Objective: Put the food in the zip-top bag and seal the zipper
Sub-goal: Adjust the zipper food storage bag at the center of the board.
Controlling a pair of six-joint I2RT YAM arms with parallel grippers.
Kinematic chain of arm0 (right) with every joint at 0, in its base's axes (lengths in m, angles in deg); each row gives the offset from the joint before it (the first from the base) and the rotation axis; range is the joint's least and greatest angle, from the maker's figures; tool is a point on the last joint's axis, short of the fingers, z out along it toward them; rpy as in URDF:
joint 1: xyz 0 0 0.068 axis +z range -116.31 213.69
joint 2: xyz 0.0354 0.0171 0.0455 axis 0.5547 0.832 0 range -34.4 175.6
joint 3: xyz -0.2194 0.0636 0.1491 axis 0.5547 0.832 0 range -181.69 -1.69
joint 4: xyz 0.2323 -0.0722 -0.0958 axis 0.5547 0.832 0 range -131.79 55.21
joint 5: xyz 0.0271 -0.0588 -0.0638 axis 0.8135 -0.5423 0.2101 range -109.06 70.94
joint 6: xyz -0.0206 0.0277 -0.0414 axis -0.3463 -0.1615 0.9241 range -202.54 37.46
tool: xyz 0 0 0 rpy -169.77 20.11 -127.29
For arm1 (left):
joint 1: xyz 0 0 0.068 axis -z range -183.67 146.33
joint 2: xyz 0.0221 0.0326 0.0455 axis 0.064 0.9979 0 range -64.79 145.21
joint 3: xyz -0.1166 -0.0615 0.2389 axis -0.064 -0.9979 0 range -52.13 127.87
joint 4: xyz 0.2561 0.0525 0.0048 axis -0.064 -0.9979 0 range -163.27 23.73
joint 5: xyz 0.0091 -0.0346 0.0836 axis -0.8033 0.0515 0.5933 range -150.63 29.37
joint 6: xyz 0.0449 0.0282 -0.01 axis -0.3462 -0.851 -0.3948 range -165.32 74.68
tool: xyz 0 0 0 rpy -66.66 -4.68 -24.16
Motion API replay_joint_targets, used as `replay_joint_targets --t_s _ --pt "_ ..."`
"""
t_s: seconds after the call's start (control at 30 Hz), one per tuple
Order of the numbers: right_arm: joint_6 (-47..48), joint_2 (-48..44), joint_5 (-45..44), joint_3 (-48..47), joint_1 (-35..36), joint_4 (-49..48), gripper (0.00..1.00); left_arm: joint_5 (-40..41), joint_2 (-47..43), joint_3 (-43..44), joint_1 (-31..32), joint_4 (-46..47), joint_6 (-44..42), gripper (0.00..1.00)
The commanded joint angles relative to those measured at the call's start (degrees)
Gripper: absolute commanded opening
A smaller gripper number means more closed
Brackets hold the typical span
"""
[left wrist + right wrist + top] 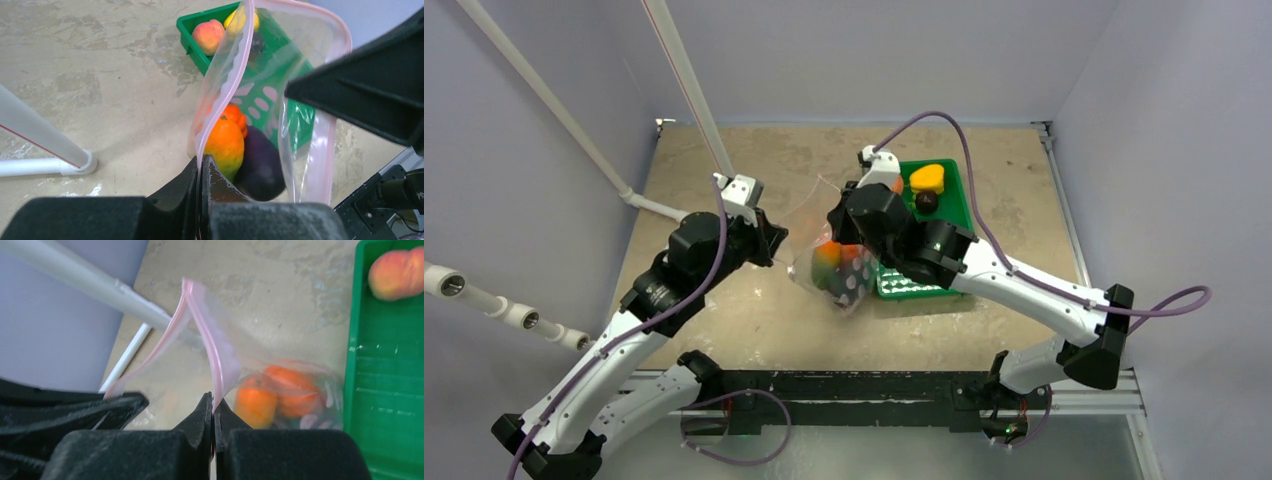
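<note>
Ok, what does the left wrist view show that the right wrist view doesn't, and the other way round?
Left wrist only: a purple food inside the bag, and a yellow food in the tray.
Right wrist only: no other food or gripper.
Both: the two grippers shut on the zipper, the open bag with orange food inside, the peach in the green tray, and the white pipe.

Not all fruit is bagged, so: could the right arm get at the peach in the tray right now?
Probably not yet: the right gripper is shut on the rim of the zip-top bag. The peach lies uncovered in the green tray.
</note>
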Motion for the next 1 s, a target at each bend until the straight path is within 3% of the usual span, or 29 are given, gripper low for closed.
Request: replay_joint_targets --t_s 0.0,0.43,0.6,0.77,0.97 --pt "9.2 3.1 1.7 -6.2 -3.2 -2.7 0.00 3.6 1.1 5.0 0.0 -3.5 1.5 0.00" --pt "20.8 10.6 5.4 -22.5 -8.8 6.2 0.00 6.5 6.2 15.1 0.0 -10.0 5.0 0.00" --pt "22.0 11.0 5.7 -16.7 -10.4 5.8 0.00 8.9 6.5 10.4 0.0 -8.2 6.9 0.00" --pt "15.9 12.9 -4.7 -11.9 -10.3 8.5 0.00 9.6 6.2 5.7 0.0 -5.5 8.3 0.00" --pt "20.0 9.8 -6.4 -12.5 -10.3 0.7 0.00 9.5 7.6 9.1 0.0 -5.6 7.7 0.00"
